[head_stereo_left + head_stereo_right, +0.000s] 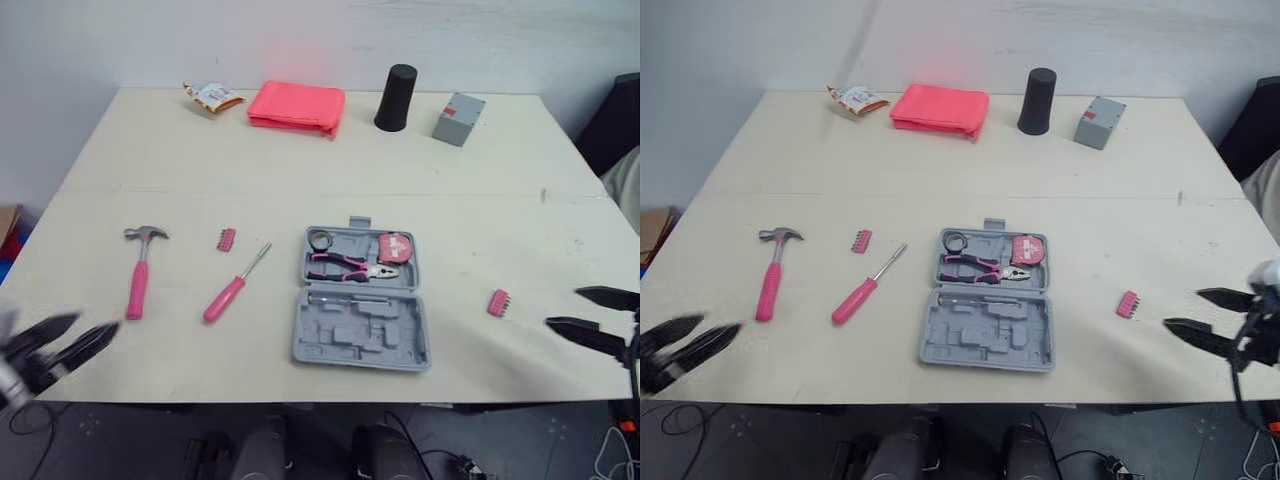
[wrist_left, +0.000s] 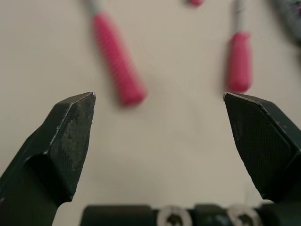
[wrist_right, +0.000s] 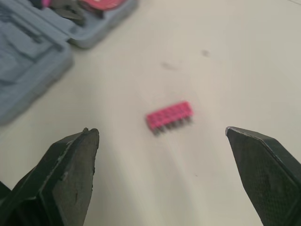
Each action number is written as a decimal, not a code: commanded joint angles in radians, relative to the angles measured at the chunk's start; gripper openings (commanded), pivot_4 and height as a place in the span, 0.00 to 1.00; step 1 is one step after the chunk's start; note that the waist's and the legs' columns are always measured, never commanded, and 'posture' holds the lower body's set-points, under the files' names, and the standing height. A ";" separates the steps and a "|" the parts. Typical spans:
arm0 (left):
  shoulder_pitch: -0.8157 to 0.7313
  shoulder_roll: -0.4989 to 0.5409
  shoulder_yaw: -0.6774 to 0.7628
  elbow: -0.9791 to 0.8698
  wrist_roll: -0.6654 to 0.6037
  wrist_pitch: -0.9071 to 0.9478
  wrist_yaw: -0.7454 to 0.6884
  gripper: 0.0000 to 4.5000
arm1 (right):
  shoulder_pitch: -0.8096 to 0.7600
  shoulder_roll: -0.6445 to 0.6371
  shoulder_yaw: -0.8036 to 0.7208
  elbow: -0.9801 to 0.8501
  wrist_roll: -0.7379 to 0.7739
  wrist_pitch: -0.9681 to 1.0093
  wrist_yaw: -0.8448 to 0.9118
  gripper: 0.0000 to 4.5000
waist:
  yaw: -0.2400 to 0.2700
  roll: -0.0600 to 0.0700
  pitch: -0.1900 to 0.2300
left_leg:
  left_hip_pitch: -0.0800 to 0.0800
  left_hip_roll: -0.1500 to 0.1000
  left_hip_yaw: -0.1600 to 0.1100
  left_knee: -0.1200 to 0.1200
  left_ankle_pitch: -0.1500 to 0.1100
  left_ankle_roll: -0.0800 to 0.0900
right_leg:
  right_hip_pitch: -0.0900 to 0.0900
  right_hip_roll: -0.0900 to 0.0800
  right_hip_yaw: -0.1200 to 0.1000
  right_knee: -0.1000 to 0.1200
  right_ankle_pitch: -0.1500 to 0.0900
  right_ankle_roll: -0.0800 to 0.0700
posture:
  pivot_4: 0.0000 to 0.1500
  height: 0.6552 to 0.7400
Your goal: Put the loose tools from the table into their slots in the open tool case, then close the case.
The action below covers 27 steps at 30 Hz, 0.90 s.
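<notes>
The pickup stage is only starting: the right gripper (image 1: 564, 307), jaws spread and empty, faces 1 pink bit strip (image 1: 498, 302) lying right of the open tool case (image 1: 362, 300). The left gripper (image 1: 95, 326), jaws also spread, sits near the hammer (image 1: 138, 275) and screwdriver (image 1: 232, 288). The next move probably calls for lowering squarely over that small strip. The folded pink cloth (image 1: 297, 106), black cup (image 1: 396, 98) and grey box (image 1: 458, 118) stand well apart, blocking nothing.

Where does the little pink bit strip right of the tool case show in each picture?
Left eye view: bit strip, right of the tool case.
Right eye view: also right of the case.
Right wrist view: just ahead of the right gripper.
Shared landmark: the tool case.
</notes>
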 commanded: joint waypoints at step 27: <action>-0.288 0.117 -0.513 -0.127 -0.045 -0.014 0.348 0.99 | -0.539 0.110 0.404 -0.485 0.332 0.179 -0.078 1.00 | -0.013 0.010 0.002 | -0.002 0.010 0.014 -0.003 0.003 -0.007 | -0.012 0.007 0.010 0.002 0.003 -0.007 | 1.00 0.95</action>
